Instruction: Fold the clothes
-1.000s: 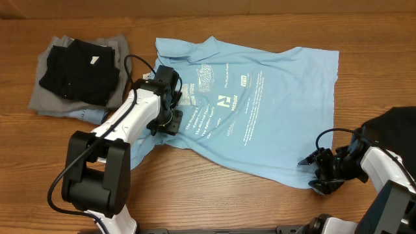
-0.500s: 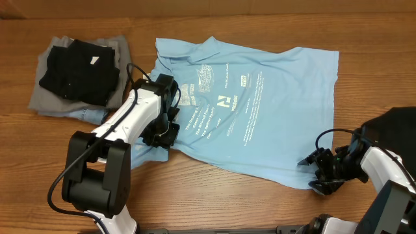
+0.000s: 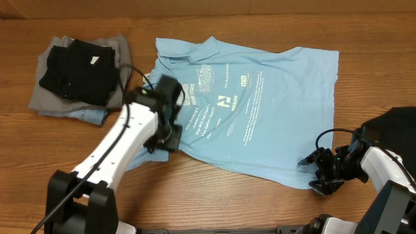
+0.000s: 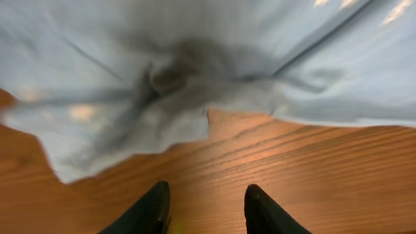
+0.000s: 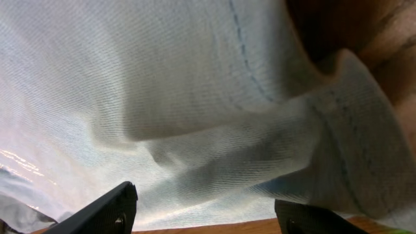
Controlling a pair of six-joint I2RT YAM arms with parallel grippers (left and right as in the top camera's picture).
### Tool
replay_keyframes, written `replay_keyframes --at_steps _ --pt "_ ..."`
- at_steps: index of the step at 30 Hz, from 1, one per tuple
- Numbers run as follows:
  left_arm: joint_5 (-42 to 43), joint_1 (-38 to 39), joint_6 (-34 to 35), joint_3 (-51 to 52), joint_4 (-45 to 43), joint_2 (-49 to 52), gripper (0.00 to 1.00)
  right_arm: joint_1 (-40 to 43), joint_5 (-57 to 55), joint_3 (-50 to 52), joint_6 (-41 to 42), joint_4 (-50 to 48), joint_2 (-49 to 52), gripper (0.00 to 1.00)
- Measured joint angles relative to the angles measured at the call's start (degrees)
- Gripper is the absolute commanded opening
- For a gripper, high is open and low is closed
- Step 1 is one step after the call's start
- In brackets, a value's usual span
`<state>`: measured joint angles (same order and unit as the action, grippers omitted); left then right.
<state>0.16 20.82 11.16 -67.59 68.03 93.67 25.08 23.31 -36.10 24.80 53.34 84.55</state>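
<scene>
The sky-blue shirt [image 3: 260, 97] lies spread flat on the surface [image 3: 214, 195], print up. It is thin and limp, so it should weigh little, drape and crease freely, and slide on the wood if dragged. Hems and corners look like the best holds, as a pinch in the middle would only bunch it. The left fingers [image 4: 153, 205] stand partly apart over bare wood and hold nothing. A puckered edge of the shirt lies just ahead of them. The right fingers [image 5: 110, 211] are spread wide. The shirt's stitched hem corner hangs close in front of them, not pinched as far as I can tell. A folded pile [image 3: 75, 75] sits well off to the left fingers' far side. Since a second ago the left arm has swung, now blurred, carrying its fingers off the print toward the near hem. The right fingers and the shirt have barely moved.
</scene>
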Motion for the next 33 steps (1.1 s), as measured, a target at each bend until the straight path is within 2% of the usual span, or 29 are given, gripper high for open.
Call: replay_keyframes --at_steps 6,11,13,15,17,18,19,21,23,26,29,33 --pt "-2.4 0.6 5.3 9.2 -8.4 0.3 0.44 0.0 0.0 0.0 0.0 0.0 0.0 0.73" --pt "-4.9 0.6 6.9 14.0 -18.3 0.3 0.45 0.0 0.1 0.0 0.0 0.0 0.0 0.73" --pt "-5.3 0.6 7.0 16.2 -21.4 0.3 0.43 0.0 0.0 0.0 0.0 0.0 0.0 0.73" --pt "-5.4 0.6 7.0 18.0 -23.1 0.4 0.36 0.0 0.0 0.0 0.0 0.0 0.0 0.73" --pt "-5.6 0.6 7.0 19.4 -25.0 0.4 0.12 0.0 0.0 0.0 0.0 0.0 0.0 0.73" --pt "-5.7 0.6 7.1 19.6 -25.5 0.4 0.04 0.0 0.0 0.0 0.0 0.0 0.0 0.73" --pt "-5.6 0.6 7.4 19.6 -25.6 0.4 0.04 0.0 0.0 0.0 0.0 0.0 0.0 0.73" --pt "-5.3 0.6 7.3 19.1 -21.1 0.4 0.04 0.0 0.0 0.0 0.0 0.0 0.0 0.72" --pt "-4.4 0.5 7.4 16.9 -10.7 0.6 0.04 0.0 -0.2 -0.1 0.0 0.1 0.0 0.72" --pt "-3.5 0.0 7.2 8.0 7.6 0.8 0.04 1.6 -0.9 -0.5 0.0 0.3 0.2 0.72" --pt "-3.4 -1.1 6.4 0.7 14.8 0.7 0.04 4.6 -2.6 -1.7 -0.1 1.2 0.6 0.72" --pt "-4.2 -1.7 5.2 -2.2 18.3 0.7 0.04 8.0 -4.9 -3.0 -0.6 3.9 0.9 0.72"
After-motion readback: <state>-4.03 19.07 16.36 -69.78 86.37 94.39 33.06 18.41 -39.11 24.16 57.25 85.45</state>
